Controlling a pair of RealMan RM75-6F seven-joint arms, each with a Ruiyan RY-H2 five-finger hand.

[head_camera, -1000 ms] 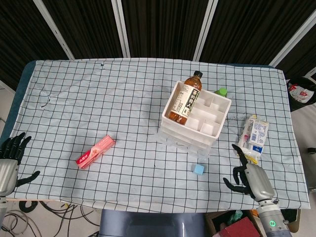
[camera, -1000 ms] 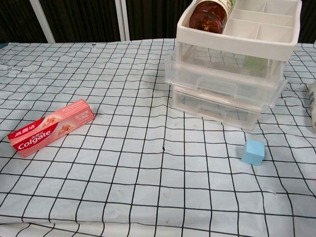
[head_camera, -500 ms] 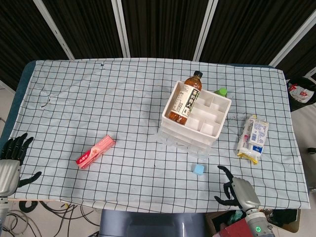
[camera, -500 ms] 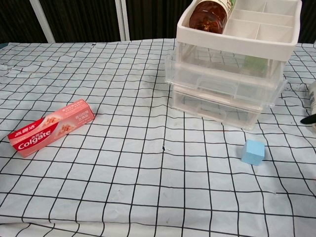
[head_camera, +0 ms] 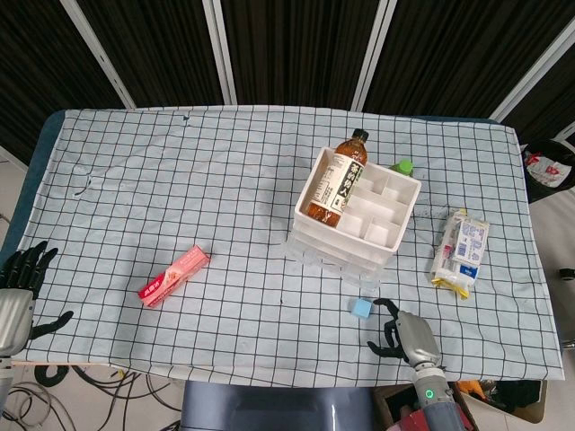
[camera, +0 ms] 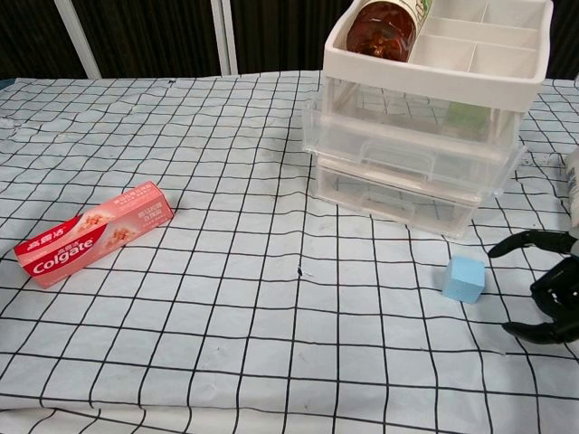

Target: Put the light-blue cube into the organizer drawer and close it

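Note:
The light-blue cube (head_camera: pixel 361 309) (camera: pixel 463 278) lies on the checked cloth just in front of the organizer (head_camera: pixel 355 214) (camera: pixel 425 117), a white tray on clear drawers. My right hand (head_camera: pixel 402 334) (camera: pixel 552 285) hovers close to the cube's right side, fingers spread and holding nothing. It does not touch the cube. My left hand (head_camera: pixel 20 292) sits off the table's left front edge, fingers apart and empty. The upper drawer sticks out a little.
A tea bottle (head_camera: pixel 337 180) lies in the organizer's top tray. A pink toothpaste box (head_camera: pixel 173 276) (camera: pixel 91 231) lies at the front left. A snack packet (head_camera: pixel 459 251) lies right of the organizer, a green cap (head_camera: pixel 402 166) behind it.
My right hand has moved left along the table's front edge, from beside the snack packet to just right of the cube. It has entered the chest view. The left hand has barely moved.

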